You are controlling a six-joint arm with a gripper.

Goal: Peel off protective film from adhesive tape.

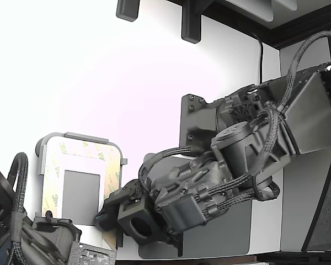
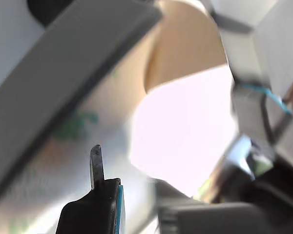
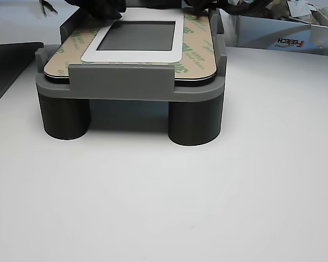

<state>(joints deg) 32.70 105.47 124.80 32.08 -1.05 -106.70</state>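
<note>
The protective film is a tan frame of strips with green 3M print. It lies on the white plate with a grey square centre, inside a grey fixture. The other view shows the film flat along the near and side edges. My gripper is at the fixture's corner nearest the arm and covers the film there. In the wrist view one thin metal fingertip sits just over the blurred film, and a tan piece curves up beyond it. The adhesive tape is hidden under the film.
A second dark arm sits at the exterior view's lower left, beside the fixture. A dark grey mat lies under my arm. In the other view the fixture stands on round legs, with a light-blue box behind.
</note>
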